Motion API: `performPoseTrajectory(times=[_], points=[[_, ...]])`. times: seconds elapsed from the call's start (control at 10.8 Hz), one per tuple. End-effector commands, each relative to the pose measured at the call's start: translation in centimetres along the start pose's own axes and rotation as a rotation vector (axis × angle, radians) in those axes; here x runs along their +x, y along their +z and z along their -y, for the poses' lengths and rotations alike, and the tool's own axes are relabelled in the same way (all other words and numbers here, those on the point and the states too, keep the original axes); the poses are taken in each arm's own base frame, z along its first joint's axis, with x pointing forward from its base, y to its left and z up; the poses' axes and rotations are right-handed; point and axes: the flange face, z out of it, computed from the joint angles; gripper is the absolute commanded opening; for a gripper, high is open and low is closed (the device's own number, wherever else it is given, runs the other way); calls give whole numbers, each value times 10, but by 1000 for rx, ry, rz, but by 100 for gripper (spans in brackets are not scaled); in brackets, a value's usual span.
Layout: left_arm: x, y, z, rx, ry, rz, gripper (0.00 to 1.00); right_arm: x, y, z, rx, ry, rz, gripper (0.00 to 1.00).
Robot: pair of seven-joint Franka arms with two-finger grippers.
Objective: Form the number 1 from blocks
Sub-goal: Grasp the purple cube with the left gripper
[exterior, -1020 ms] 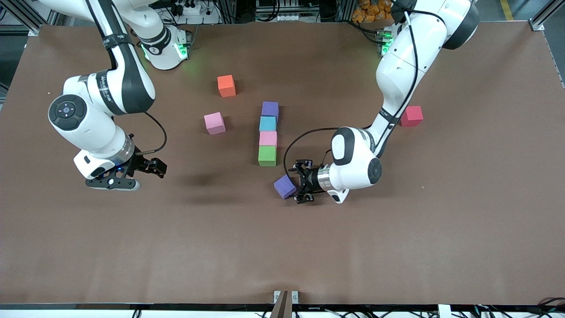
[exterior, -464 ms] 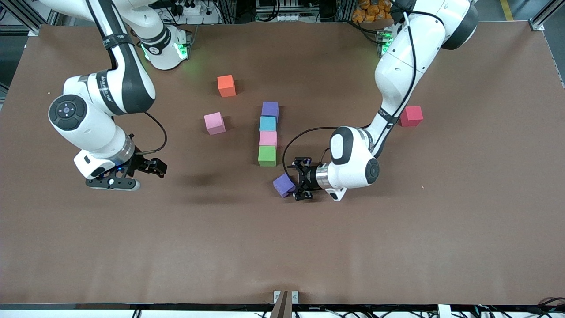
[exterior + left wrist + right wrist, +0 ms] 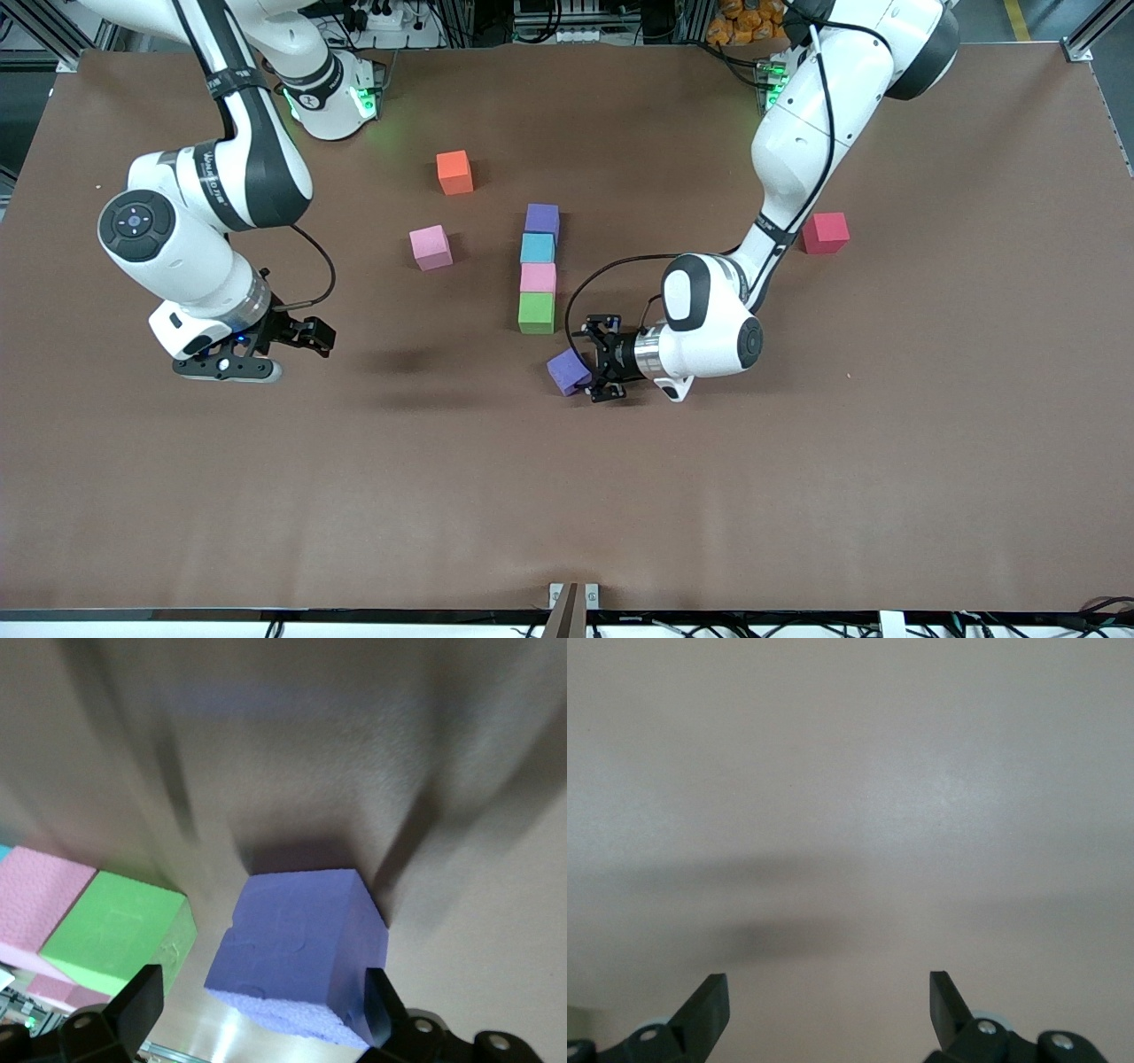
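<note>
The left hand (image 3: 592, 371), fingers spread wide, brackets the loose purple block (image 3: 568, 371) on the worktop (image 3: 567, 496); the right hand (image 3: 306, 341) waits open.

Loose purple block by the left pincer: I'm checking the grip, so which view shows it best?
The left wrist view: the purple block fills it between the left pincer fingers. The front view shows it small; the right wrist view shows none.

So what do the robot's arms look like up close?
Both arms are glossy white with black joint bands and round grey end caps. A thin black cable loops to each black two-finger tool. Green lights glow on the bases.
</note>
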Motion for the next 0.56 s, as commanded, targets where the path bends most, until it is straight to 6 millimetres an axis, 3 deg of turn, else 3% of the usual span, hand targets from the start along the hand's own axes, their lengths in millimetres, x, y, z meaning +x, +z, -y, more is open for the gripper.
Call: performPoseTrajectory(times=[0.0, 0.46], points=[[-11, 11, 9, -65, -55, 5, 100, 0, -1, 4, 4, 21, -4, 100], [2, 16, 6, -89, -80, -12, 100, 1, -2, -1, 3, 35, -3, 100]])
